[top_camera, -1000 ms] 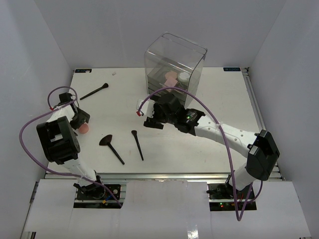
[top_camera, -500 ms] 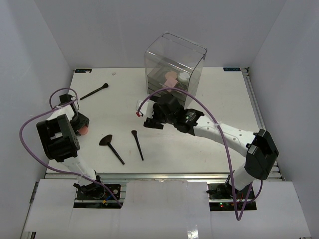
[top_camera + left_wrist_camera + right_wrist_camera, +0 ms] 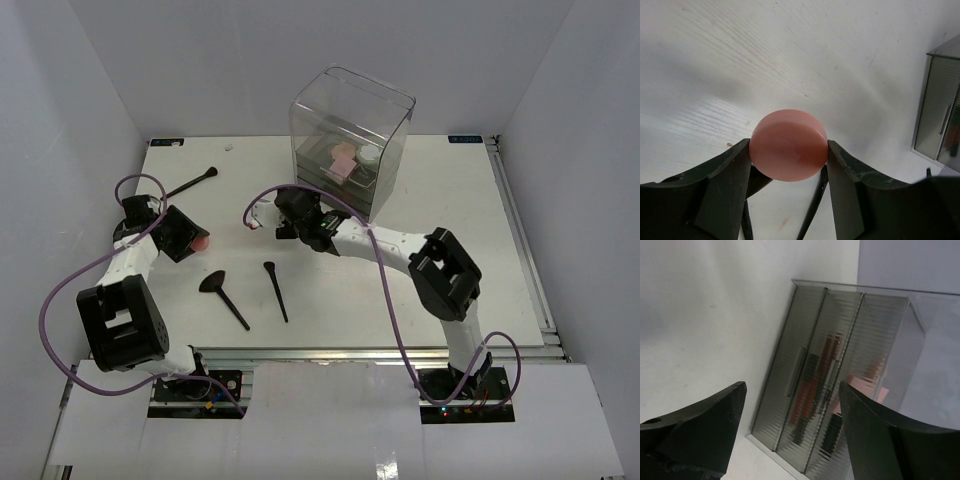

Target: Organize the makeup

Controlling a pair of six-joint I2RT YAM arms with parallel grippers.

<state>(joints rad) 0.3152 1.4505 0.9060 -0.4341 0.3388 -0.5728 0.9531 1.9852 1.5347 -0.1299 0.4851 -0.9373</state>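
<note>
My left gripper (image 3: 192, 238) (image 3: 788, 152) is shut on the pink round compact (image 3: 202, 241) (image 3: 788, 144) and holds it above the white table at the left. My right gripper (image 3: 289, 210) (image 3: 791, 390) is open and empty, just left of the tall clear box (image 3: 350, 135) (image 3: 840, 385) and facing its dark ribbed drawers. Red-and-black sticks (image 3: 817, 380) show through a drawer front. Pink square compacts (image 3: 343, 160) and a small white jar (image 3: 370, 155) lie inside the box. Three black-handled brushes lie on the table: one far left (image 3: 190, 184), a fan-shaped one (image 3: 223, 297), and a thin one (image 3: 275, 290).
The white table (image 3: 450, 200) ends in grey walls on three sides. The box's edge shows at the right of the left wrist view (image 3: 940, 105). Purple cables loop over both arms.
My left gripper has carried the pink compact right and away from the table's left edge. My right arm has folded in and its gripper has moved down, to the box's front.
</note>
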